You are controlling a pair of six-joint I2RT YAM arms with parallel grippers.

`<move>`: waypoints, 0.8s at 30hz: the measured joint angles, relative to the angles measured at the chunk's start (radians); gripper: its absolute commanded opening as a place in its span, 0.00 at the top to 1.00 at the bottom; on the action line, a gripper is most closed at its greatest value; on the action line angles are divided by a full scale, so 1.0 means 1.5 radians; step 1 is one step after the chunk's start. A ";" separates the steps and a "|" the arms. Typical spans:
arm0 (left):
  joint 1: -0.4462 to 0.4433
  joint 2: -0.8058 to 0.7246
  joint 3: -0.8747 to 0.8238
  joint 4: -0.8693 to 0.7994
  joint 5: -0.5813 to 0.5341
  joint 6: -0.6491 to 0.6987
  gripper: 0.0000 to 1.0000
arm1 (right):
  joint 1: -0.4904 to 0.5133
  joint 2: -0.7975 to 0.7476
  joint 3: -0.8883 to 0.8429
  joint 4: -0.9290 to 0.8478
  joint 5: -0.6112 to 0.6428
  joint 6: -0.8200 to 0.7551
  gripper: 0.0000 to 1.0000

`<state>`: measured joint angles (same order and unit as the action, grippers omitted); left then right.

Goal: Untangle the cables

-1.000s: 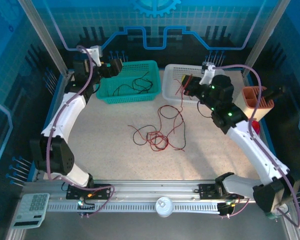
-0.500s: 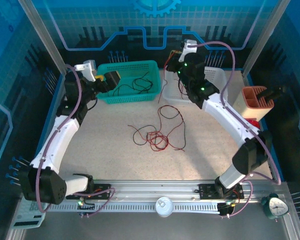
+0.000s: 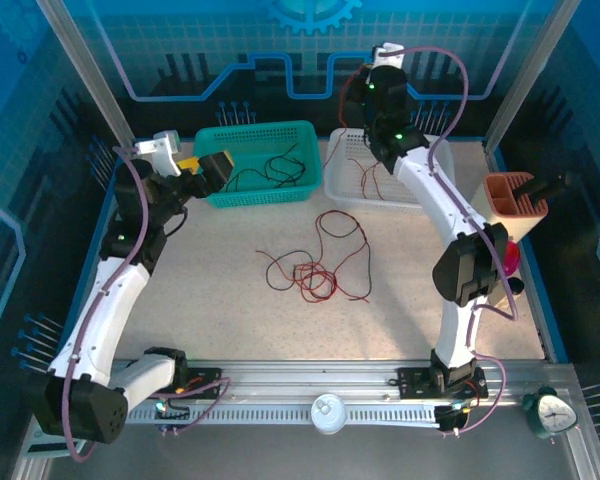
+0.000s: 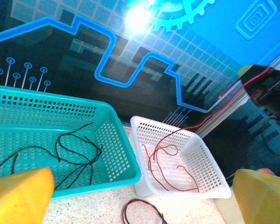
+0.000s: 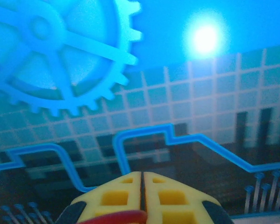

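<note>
Teal basket at the back, white basket just right of it, orange slotted holder farther right, alarm clock well nearer, rightward.

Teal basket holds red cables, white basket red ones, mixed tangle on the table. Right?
No: the teal basket holds black cables, per the left wrist view. The white basket holds red cables, mixed tangle on the table, yes.
</note>
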<state>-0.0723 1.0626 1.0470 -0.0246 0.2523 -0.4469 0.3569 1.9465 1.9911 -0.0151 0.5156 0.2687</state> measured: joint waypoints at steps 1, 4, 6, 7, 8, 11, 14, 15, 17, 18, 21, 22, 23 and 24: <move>-0.002 -0.001 0.000 0.000 0.001 -0.002 0.01 | -0.011 0.005 0.001 -0.008 0.000 0.002 1.00; -0.010 -0.002 0.000 0.000 0.005 -0.011 0.01 | -0.038 0.025 0.001 -0.034 -0.005 0.003 1.00; -0.016 -0.002 0.000 0.000 0.005 -0.016 0.01 | -0.049 0.039 0.001 -0.052 -0.007 0.002 1.00; -0.019 -0.002 0.000 0.000 0.005 -0.017 0.01 | -0.054 0.048 0.001 -0.062 -0.009 0.002 1.00; -0.022 -0.002 0.000 0.000 0.005 -0.017 0.01 | -0.058 0.056 0.001 -0.072 -0.011 0.003 1.00; -0.030 -0.002 0.000 0.000 0.005 -0.017 0.01 | -0.070 0.089 0.007 -0.113 -0.022 0.007 1.00; -0.037 -0.002 0.000 -0.002 0.005 -0.017 0.01 | -0.089 0.155 0.057 -0.193 -0.043 0.030 1.00; -0.039 -0.002 0.000 -0.005 0.005 -0.017 0.01 | -0.097 0.177 0.073 -0.221 -0.053 0.040 0.97; -0.041 -0.002 0.000 -0.010 0.005 -0.017 0.01 | -0.113 0.208 0.088 -0.267 -0.069 0.060 0.79; -0.043 -0.002 0.000 -0.013 0.005 -0.017 0.01 | -0.123 0.220 0.089 -0.291 -0.076 0.073 0.68; -0.048 -0.002 0.001 -0.015 0.005 -0.017 0.01 | -0.145 0.234 0.089 -0.349 -0.091 0.100 0.48; -0.050 -0.002 0.001 -0.015 0.005 -0.017 0.01 | -0.151 0.234 0.089 -0.362 -0.093 0.107 0.44; -0.051 -0.002 0.002 -0.015 0.005 -0.017 0.01 | -0.155 0.233 0.089 -0.369 -0.094 0.110 0.40; -0.054 -0.002 0.003 -0.016 0.005 -0.017 0.01 | -0.157 0.232 0.089 -0.370 -0.095 0.114 0.37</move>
<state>-0.1528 1.0603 1.0512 -0.0479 0.2592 -0.4721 0.1207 2.2951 2.1246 -0.5705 0.3737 0.4397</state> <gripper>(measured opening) 0.992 0.572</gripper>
